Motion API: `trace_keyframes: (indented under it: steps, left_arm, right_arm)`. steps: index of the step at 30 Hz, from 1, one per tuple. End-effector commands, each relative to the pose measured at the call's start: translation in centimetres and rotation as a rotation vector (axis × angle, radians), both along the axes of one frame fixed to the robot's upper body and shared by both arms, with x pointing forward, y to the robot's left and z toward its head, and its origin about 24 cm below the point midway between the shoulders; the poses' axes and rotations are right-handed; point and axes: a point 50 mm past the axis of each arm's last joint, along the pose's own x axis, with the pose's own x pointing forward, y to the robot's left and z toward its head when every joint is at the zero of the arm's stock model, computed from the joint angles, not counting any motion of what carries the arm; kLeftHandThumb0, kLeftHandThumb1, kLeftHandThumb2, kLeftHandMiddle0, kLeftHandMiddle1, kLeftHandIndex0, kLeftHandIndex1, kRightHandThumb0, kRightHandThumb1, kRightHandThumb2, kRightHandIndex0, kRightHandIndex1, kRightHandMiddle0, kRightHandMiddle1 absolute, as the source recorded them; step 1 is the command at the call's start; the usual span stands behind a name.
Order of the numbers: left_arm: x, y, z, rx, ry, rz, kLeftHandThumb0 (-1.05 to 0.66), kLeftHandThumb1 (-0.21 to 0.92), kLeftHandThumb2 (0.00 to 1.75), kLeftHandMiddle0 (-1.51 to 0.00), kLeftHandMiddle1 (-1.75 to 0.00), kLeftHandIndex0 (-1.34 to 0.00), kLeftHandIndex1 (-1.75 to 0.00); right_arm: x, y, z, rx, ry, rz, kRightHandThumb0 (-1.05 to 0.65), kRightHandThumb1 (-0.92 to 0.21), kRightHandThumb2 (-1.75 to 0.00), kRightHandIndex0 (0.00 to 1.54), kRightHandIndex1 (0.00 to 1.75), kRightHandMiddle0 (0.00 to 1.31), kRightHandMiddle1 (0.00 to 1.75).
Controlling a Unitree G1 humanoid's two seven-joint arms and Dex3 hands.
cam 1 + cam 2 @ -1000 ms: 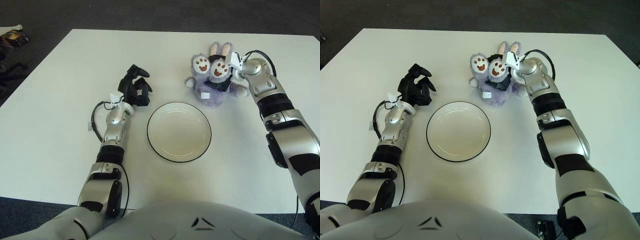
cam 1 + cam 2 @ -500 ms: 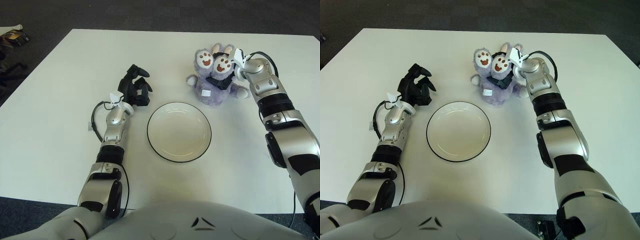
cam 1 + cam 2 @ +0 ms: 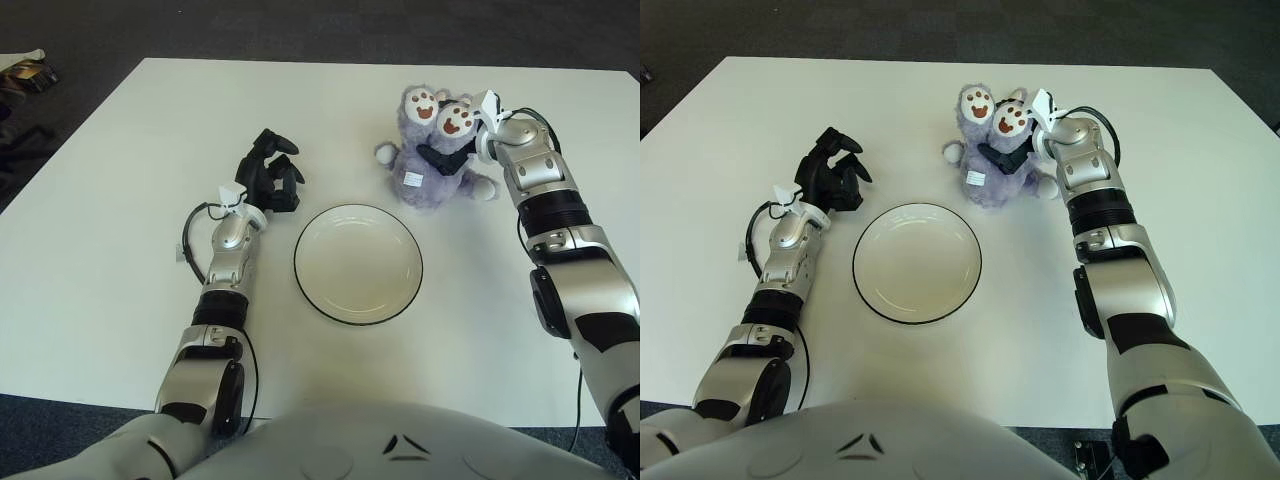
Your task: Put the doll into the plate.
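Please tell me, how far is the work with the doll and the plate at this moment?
Done: the right hand has grasped the fluffy purple plush doll. In hand: the doll is beyond the round white plate with dark rim, upside down, paws up. Left: carrying it into the plate, which holds nothing. The left hand shows left of the plate.

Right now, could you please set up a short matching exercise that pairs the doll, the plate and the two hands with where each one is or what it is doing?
Things:
1. doll
2. plate
3. left hand
4. right hand

States:
A. holds nothing, left of the plate
B. grips the purple plush
C. empty, between the two arms
D. paws up, beyond the plate's far right rim

Pairs: 1-D, 2-C, 3-A, 4-B
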Motion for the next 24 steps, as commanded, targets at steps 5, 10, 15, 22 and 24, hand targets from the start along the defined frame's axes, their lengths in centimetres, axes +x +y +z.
trace_keyframes:
  steps: [5,10,15,22,24]
  left_arm:
    - [-1.1,0.5,-2.5,-0.003,0.089,0.021,-0.01,0.27,1.37,-0.69,-1.7,-0.38,-1.75]
    - [-1.0,0.5,-2.5,0.0,0.09,0.022,-0.01,0.27,1.37,-0.69,-1.7,-0.38,-1.75]
    - [-0.9,0.6,-2.5,-0.001,0.093,0.02,-0.01,0.28,1.37,-0.69,-1.7,-0.38,-1.75]
    - [-0.6,0.9,-2.5,-0.002,0.095,0.021,-0.01,0.28,1.36,-0.69,-1.69,-0.38,-1.75]
    - [-0.5,1.1,-2.4,0.0,0.098,0.027,-0.01,0.29,1.35,-0.68,-1.7,-0.37,-1.75]
  right_arm:
    - [-0.8,0.0,-0.2,0.106,0.035,-0.012,0.58,-0.07,-1.61,0.81,1.75,1.1,1.75]
    - [-1.3,0.2,0.9,0.146,-0.003,-0.003,0.58,-0.08,-1.61,0.81,1.75,1.11,1.75]
    - [-1.8,0.3,1.6,0.15,-0.043,-0.014,0.57,-0.09,-1.6,0.8,1.75,1.09,1.75]
    - [-2.7,1.2,3.4,0.095,-0.18,-0.015,0.56,-0.1,-1.58,0.79,1.75,1.06,1.75]
    - [-2.9,1.5,3.8,0.07,-0.221,-0.006,0.56,-0.1,-1.57,0.79,1.75,1.05,1.75]
